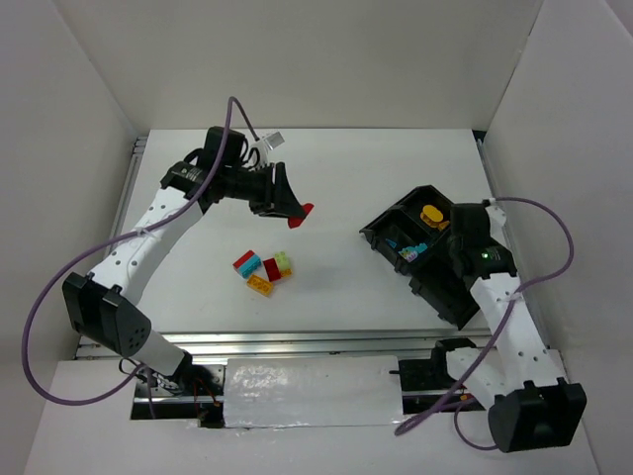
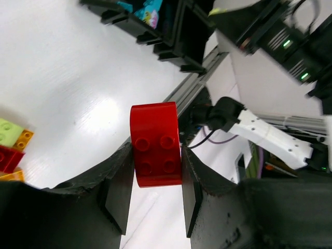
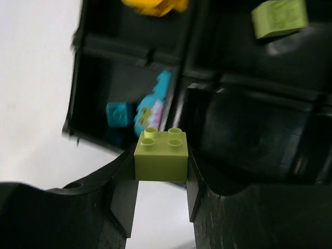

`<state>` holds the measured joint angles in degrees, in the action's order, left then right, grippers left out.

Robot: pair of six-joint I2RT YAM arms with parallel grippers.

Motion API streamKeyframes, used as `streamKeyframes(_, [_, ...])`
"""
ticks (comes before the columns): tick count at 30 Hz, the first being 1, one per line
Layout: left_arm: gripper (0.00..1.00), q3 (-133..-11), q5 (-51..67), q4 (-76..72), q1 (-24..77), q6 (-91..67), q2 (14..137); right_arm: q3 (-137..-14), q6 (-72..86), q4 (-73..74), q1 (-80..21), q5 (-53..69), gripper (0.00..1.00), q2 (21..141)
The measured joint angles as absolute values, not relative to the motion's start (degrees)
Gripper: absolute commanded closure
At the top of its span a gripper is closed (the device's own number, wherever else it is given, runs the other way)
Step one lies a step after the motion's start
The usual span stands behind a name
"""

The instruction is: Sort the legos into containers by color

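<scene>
On the white table (image 1: pixel 346 178), boxed by white walls (image 1: pixel 326 59), loose legos (image 1: pixel 262 269) lie left of the tray (image 1: pixel 381 226). Left gripper (image 2: pixel 155 171) clamps a red brick (image 2: pixel 154 142) above the table, long axis along its fingers, arch outward. Right gripper (image 3: pixel 162 171) clamps a green brick (image 3: pixel 161 158) above the tray.

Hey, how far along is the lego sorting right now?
Partly done. The tray already holds a yellow-orange piece, cyan pieces and a lime brick. In hand: the left gripper clamps a red brick; the right gripper holds a green brick over the tray. Left: the small mixed pile on the table.
</scene>
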<state>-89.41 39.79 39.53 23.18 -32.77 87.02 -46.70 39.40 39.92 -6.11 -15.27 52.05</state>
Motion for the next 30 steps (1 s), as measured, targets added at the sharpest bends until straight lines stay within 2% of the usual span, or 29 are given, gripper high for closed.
streamKeyframes(4, [1.0,-88.12,38.37,41.12,23.18,-30.39,87.02,-49.25,41.1,40.16,3.33,-15.49,1.0,56.93])
streamKeyframes(12, [1.0,-87.83,32.71,44.66,23.18,-26.68,87.02,-50.37,41.69,41.1,12.14,-16.16,1.0,60.64])
streamKeyframes(19, [1.0,-87.79,30.63,45.47,24.49,-25.23,90.43,-52.73,42.11,40.8,17.54,-15.81,0.87,68.49])
streamKeyframes(20, [1.0,-88.03,29.98,45.74,25.43,-24.69,91.5,-53.34,42.13,40.73,17.56,-15.68,0.82,69.91])
streamKeyframes(21, [1.0,-88.62,29.17,46.13,26.68,-23.9,92.68,-54.0,42.17,40.73,17.56,-15.62,0.72,71.33])
streamKeyframes(23, [1.0,-90.48,27.2,46.78,29.74,-22.5,94.89,-54.7,42.13,40.75,17.63,-15.49,0.39,72.6])
streamKeyframes(24, [1.0,-91.79,26.59,47.07,31.46,-21.67,95.98,-54.87,42.28,40.75,17.63,-15.46,0.38,72.64])
streamKeyframes(26, [1.0,-95.59,26.35,48.05,34.65,-19.66,98.48,-55.59,42.02,41.08,17.65,-15.44,0.28,72.62])
streamKeyframes(27, [1.0,-96.95,26.44,48.18,35.66,-18.94,99.26,-55.94,42.04,41.06,17.65,-15.4,0.27,72.62])
streamKeyframes(28, [1.0,-99.57,26.7,48.49,37.01,-18.13,100.55,-56.25,41.93,41.06,17.65,-15.25,0.2,72.64])
streamKeyframes(30, [1.0,-102.74,27.59,48.29,38.09,-17.39,102.1,-56.38,42.02,40.93,17.65,-14.79,0.17,72.62])
